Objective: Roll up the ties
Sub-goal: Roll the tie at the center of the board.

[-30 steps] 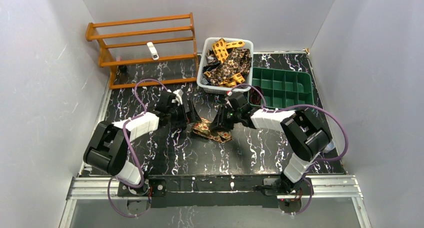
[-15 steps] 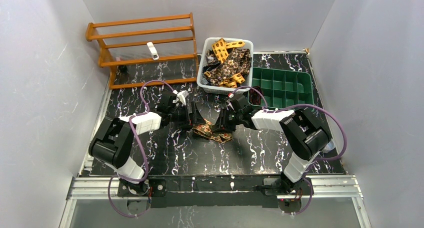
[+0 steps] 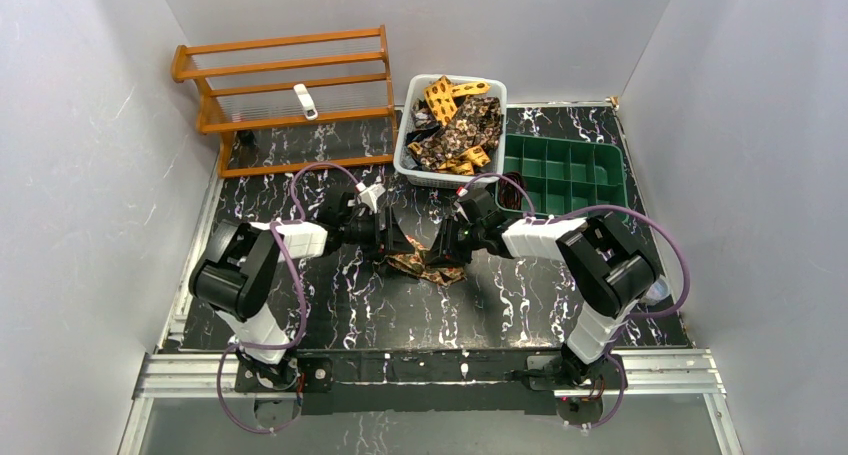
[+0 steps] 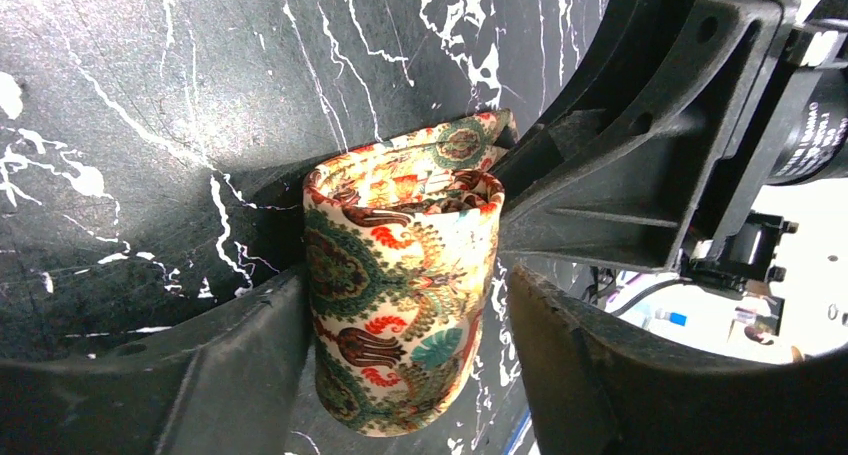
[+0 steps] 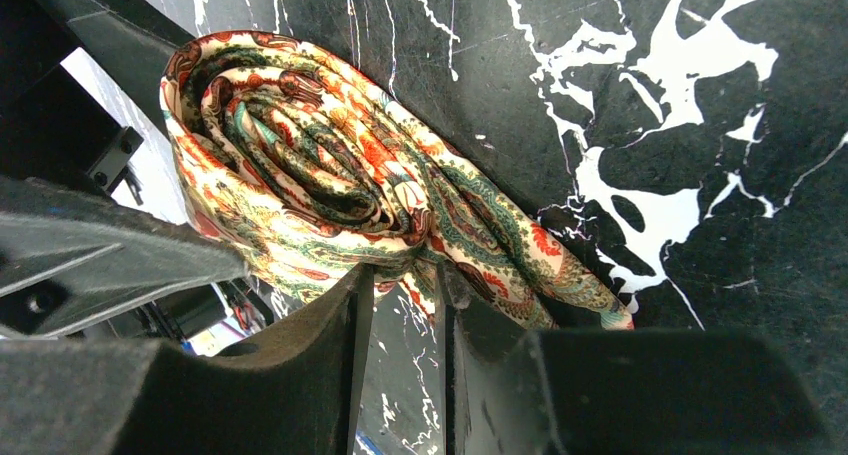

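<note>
**Position.** The tie (image 3: 425, 265) lies at the centre of the worktop (image 3: 330, 305), partly wound into a coil.

**Left tool** (image 4: 405, 280). It sits at the tie's 10 o'clock. It is open to the coil's width, with one finger against each side of the coil.

**Right tool** (image 5: 400, 280). It sits at the tie's 2 o'clock. It is almost fully closed and nips a fold of the unwound length.

**Likely faults:**
- **Crushed coil.** The coil looks soft and hollow, so extra squeeze from the left tool would probably flatten it.
- **Unwinding.** The fabric looks slick. If the right tool lets the tail go slack, the outer turns may spring open or slide out endwise.
- **Collision.** The two tools work very close together, so a small misjudged move could bring their fingers into contact.

More ties wait in the basket (image 3: 405, 165) at 12 o'clock.
</note>
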`<state>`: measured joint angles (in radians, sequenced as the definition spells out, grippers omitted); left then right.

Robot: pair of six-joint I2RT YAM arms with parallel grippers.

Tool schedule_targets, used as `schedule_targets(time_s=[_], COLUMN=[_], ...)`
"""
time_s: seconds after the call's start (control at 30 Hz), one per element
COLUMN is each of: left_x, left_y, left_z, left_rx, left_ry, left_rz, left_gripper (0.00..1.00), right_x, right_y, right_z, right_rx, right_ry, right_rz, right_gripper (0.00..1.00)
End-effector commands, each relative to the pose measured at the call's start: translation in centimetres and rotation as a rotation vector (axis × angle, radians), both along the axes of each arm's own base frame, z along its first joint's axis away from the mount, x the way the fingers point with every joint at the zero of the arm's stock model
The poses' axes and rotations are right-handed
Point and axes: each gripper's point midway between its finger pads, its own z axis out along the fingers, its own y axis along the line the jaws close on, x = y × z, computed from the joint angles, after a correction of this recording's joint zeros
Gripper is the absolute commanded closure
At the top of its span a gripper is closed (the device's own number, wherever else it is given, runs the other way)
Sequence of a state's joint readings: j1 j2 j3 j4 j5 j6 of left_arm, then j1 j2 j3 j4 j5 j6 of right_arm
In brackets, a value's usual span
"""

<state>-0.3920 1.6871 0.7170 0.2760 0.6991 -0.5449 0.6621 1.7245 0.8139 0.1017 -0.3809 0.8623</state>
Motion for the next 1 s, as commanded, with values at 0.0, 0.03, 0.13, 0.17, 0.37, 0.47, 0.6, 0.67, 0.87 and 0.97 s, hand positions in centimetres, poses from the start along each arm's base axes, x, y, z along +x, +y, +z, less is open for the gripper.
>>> schedule_targets(time_s=[0.0, 0.03, 0.13, 0.17, 0.37, 0.47, 0.6, 0.67, 0.87, 0.97], left_x=[-2.6, -2.6, -2.1, -1.8, -0.6, -0.6, -0.4, -0.1, 0.8, 0.9], left_y=[1.1, 1.2, 1.4, 1.6, 2.6, 3.0, 3.2, 2.9, 2.8, 2.9], left_z=[-3.0, -3.0, -2.8, -2.8, -2.3, -2.2, -1.9, -1.4, 0.1, 0.4], left_rx=[0.064, 0.067, 0.092, 0.107, 0.185, 0.2, 0.206, 0.197, 0.194, 0.236], left_ry=[0.112, 0.11, 0.094, 0.087, 0.044, 0.039, 0.027, 0.017, -0.026, -0.053], left_rz=[-0.025, -0.023, -0.005, 0.003, 0.071, 0.099, 0.126, 0.138, 0.181, 0.181], left_gripper=[0.36, 0.39, 0.49, 0.52, 0.57, 0.58, 0.59, 0.6, 0.6, 0.6], right_x=[-0.5, -0.5, -0.5, -0.4, 0.4, 0.6, 1.2, 1.0, -0.5, -0.9], right_y=[-0.9, -0.8, -0.6, -0.5, 0.4, 0.1, -1.9, -2.7, -3.9, -4.1], right_z=[-1.6, -1.6, -1.3, -1.0, 2.5, 4.2, 3.1, 1.9, -1.7, -1.9], right_rx=[-0.055, -0.054, -0.044, -0.037, 0.021, 0.034, -0.078, -0.134, -0.215, -0.226], right_ry=[0.047, 0.048, 0.048, 0.044, -0.01, -0.078, -0.125, -0.111, -0.026, -0.011], right_rz=[-0.009, -0.008, -0.002, 0.0, 0.036, 0.038, -0.008, -0.007, 0.008, 0.019], right_gripper=[0.63, 0.63, 0.63, 0.63, 0.57, 0.55, 0.56, 0.58, 0.62, 0.65])
